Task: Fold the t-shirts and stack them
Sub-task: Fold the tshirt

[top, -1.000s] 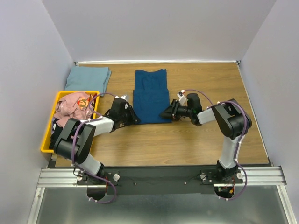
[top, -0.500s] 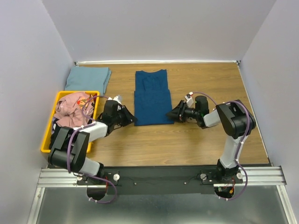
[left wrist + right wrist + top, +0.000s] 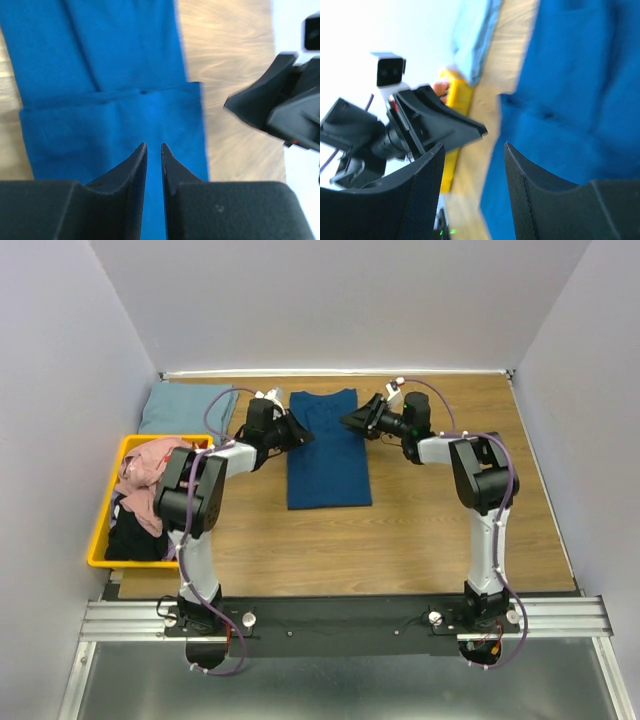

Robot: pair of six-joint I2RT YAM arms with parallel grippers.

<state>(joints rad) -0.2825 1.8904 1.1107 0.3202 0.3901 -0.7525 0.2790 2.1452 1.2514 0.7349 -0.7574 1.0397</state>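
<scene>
A yellow bin [image 3: 97, 543] sits at the left tabletop [image 3: 440, 525] edge, holding a crumpled pink t-shirt [image 3: 148, 466] above a black t-shirt [image 3: 135, 537]. Behind it, a folded pale grey-blue t-shirt [image 3: 188, 407] lies flat. The left end effector [image 3: 304, 435] hovers at the left edge of the blue t-shirt [image 3: 328, 462], its fingers [image 3: 136, 161] drawn almost together and gripping nothing. The blue t-shirt lies flat mid-tabletop, one layer folded across it. At its right upper edge the right end effector [image 3: 347, 420] is partly open and empty.
</scene>
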